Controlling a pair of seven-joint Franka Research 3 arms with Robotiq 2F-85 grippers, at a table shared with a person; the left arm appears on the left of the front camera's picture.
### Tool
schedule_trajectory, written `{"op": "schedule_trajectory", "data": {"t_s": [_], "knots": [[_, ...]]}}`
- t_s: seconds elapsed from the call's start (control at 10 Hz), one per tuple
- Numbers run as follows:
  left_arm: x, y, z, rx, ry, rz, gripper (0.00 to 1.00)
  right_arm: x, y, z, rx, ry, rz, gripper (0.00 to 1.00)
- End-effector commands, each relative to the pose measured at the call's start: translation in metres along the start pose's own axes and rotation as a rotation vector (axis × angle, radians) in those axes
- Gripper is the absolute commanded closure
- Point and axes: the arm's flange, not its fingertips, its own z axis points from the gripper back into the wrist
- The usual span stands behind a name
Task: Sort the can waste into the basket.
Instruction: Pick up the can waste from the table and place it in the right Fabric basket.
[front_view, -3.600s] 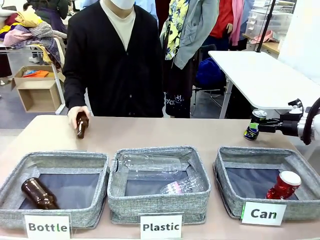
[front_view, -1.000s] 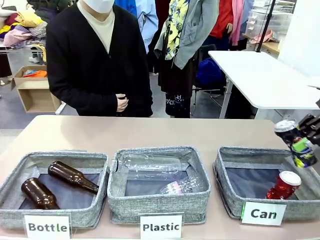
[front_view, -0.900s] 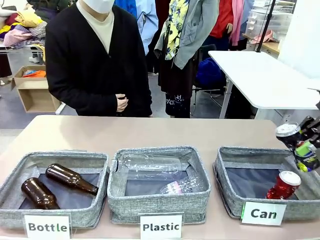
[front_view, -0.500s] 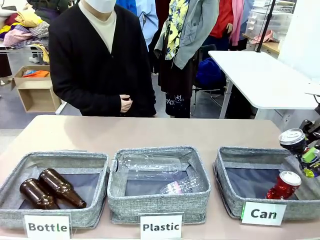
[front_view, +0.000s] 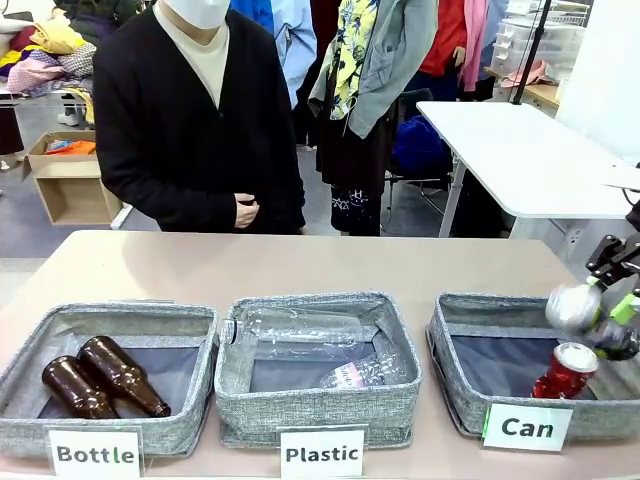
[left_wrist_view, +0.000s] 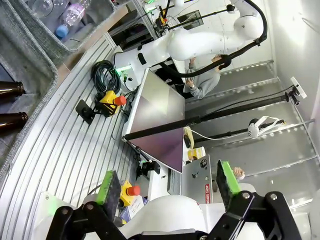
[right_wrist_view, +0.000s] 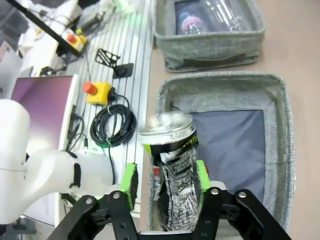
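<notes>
The dark can (front_view: 577, 306) is motion-blurred above the right end of the grey "Can" basket (front_view: 448, 335), just left of my right gripper (front_view: 612, 325). In the right wrist view the dark can (right_wrist_view: 172, 150) stands between the green pads (right_wrist_view: 131, 182) with a small gap on each side. Its silver top is smeared. My right gripper (right_wrist_view: 166, 179) is open over the basket (right_wrist_view: 220, 82). The red can (front_view: 567, 370) lies inside the basket at its right end. My left gripper (left_wrist_view: 169, 184) is open and holds nothing, pointing away from the table.
The "Plastic" basket (front_view: 318, 395) in the middle holds clear bottles. The "Bottle" basket (front_view: 110, 325) at left holds two brown bottles (front_view: 122, 374). A person in a black cardigan (front_view: 190, 120) stands at the far side, hands clasped, away from the table top.
My right gripper has come down over the Can basket and let go of the dark can, which now blurs as it drops. The second brown bottle has rolled to rest beside the first.
</notes>
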Motion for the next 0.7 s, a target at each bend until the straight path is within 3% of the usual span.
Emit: {"op": "schedule_trajectory", "data": {"t_s": [0.0, 0.1, 0.4, 0.6], "knots": [[-0.004, 0.0, 0.0, -0.009, 0.006, -0.016, 0.0, 0.0, -0.005, 0.0, -0.074, -0.018, 0.009, 0.0], [-0.004, 0.0, 0.0, -0.009, 0.006, -0.016, 0.0, -0.003, -0.009, 0.002, -0.137, -0.032, -0.002, 0.0], [-0.004, 0.0, 0.0, -0.009, 0.006, -0.016, 0.0, -0.008, -0.012, 0.01, -0.102, -0.07, -0.018, 0.0], [-0.004, 0.0, 0.0, -0.009, 0.006, -0.016, 0.0, -0.01, -0.016, 0.014, -0.096, -0.159, -0.095, 0.0]]}}
